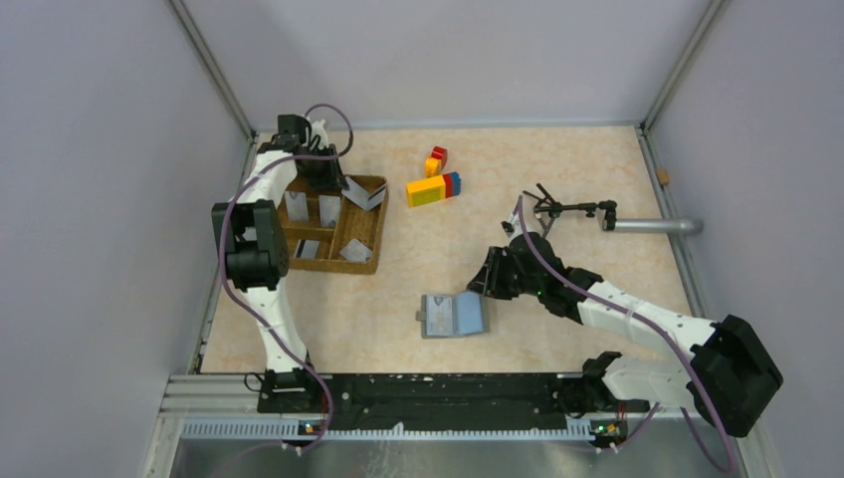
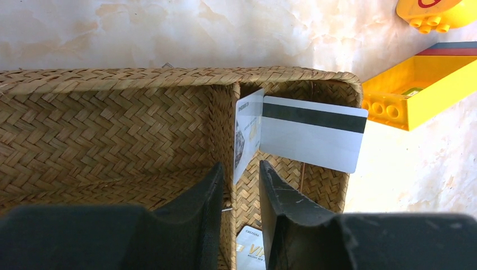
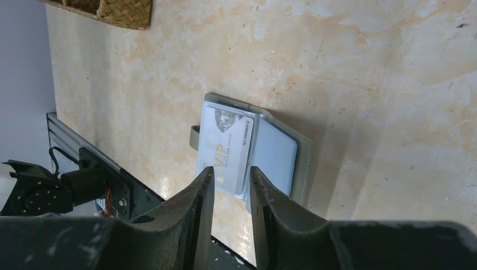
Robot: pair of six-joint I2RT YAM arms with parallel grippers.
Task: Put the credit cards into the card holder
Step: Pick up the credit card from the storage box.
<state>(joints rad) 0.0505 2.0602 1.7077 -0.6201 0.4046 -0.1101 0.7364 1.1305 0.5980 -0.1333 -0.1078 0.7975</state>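
The card holder (image 1: 468, 315) lies open on the table, and one of the credit cards (image 3: 228, 147), marked VIP, rests on its grey-blue inner panel (image 3: 275, 154). My right gripper (image 3: 228, 171) hovers partly open over the holder's back right corner with nothing between its fingers. Other credit cards stand and lie in the wicker tray (image 1: 333, 264). My left gripper (image 2: 241, 164) is down in the tray, open with a narrow gap. Its fingers straddle the divider and the lower corner of an upright card (image 2: 247, 132). A striped card (image 2: 312, 132) leans on the tray's rim, and another (image 2: 250, 253) lies below.
Yellow, red and blue toy bricks (image 1: 434, 187) lie behind the holder, close to the tray's right side (image 2: 416, 90). A black clamp stand (image 1: 567, 209) and a metal tube (image 1: 652, 226) sit at the right. Grey walls enclose the table.
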